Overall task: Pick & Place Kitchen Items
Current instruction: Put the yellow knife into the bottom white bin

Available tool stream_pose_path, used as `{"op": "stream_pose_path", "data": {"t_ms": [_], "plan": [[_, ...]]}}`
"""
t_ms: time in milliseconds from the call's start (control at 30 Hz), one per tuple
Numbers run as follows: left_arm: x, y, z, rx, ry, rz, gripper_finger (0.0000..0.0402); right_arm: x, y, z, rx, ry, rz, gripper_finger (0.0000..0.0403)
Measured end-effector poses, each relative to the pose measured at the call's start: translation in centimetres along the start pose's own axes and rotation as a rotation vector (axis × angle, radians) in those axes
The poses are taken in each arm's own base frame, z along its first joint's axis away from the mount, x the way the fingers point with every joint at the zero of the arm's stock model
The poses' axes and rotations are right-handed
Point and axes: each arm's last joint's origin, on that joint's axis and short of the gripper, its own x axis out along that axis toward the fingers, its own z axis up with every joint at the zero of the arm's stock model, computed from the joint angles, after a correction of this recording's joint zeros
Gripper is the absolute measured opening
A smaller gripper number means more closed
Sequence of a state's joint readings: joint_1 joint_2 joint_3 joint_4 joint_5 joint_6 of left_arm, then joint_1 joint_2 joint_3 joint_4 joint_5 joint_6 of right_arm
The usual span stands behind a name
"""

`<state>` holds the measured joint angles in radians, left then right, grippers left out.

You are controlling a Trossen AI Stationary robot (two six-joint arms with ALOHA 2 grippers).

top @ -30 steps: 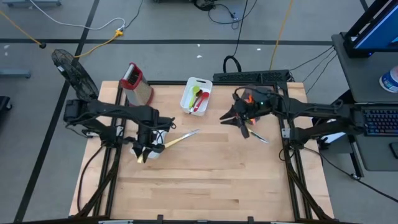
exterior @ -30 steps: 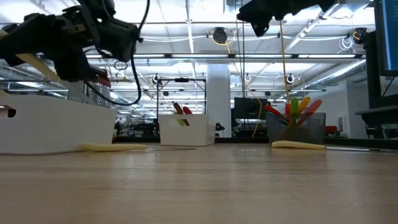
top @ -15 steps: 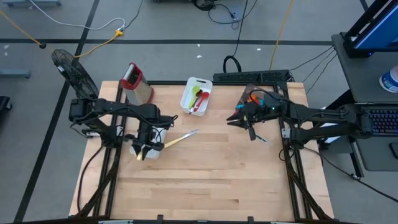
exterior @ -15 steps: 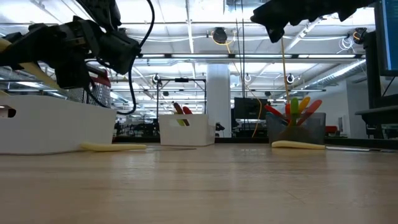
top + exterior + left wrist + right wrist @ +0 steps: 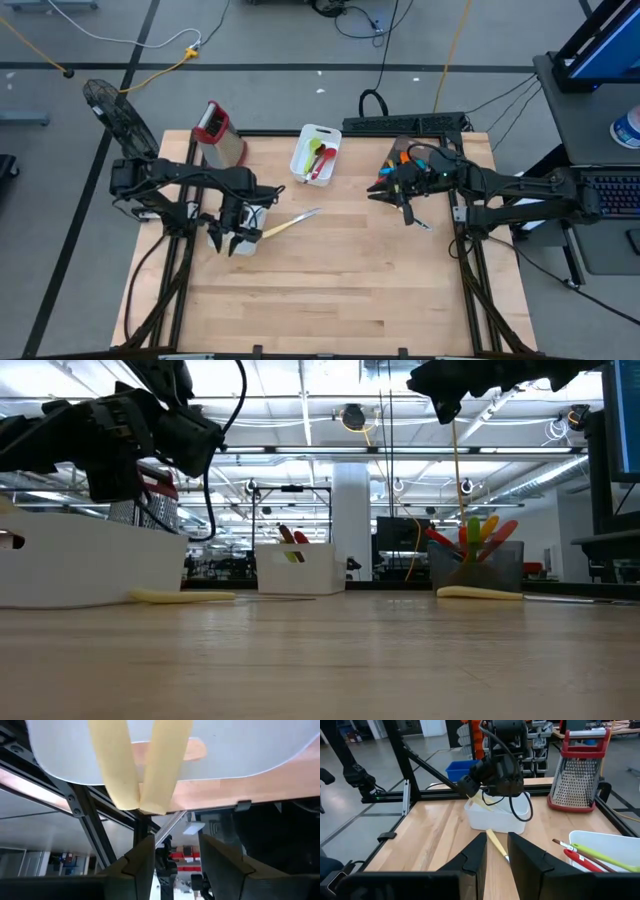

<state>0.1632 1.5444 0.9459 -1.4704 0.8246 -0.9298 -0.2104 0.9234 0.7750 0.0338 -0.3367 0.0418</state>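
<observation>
My left fingers (image 5: 170, 865) — now parted, two cream handles (image 5: 159, 767) dropped into the white tray (image 5: 252, 222), seen only by wrist. Right fingers (image 5: 494, 857) nearly closed, empty.

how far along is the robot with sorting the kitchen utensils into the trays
Partly done. Two cream-handled utensils already lie in the white tray at the table's left, under the left gripper, which stands open and empty. The far tray holds red and green pieces. Left: a cream-handled knife on the table and colourful utensils in the holder by the right gripper.
</observation>
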Motion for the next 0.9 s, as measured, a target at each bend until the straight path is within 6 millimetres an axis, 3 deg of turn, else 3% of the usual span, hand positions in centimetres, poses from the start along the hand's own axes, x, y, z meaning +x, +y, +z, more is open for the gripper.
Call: {"op": "stream_pose_path", "data": {"t_ms": [167, 433, 733, 900], "plan": [[-0.6, 0.7, -1.0, -0.033, -0.085, 0.031, 0.0165, 0.0, 0.0, 0.0, 0.006, 0.000, 0.001, 0.0068], [-3.6, 1.6, -5.0, 0.029, -0.363, -0.019, 0.0165, 0.0, 0.0, 0.0, 0.010, 0.000, 0.001, 0.0068], [-8.0, -2.4, -9.5, 0.527, -0.846, -0.257, 0.0165, 0.0, 0.0, 0.0, 0.029, 0.000, 0.001, 0.0068], [-8.4, -5.1, -9.5, 0.643, -0.965, -0.328, 0.0164, 0.0, 0.0, 0.0, 0.030, 0.001, 0.001, 0.0068]]}}
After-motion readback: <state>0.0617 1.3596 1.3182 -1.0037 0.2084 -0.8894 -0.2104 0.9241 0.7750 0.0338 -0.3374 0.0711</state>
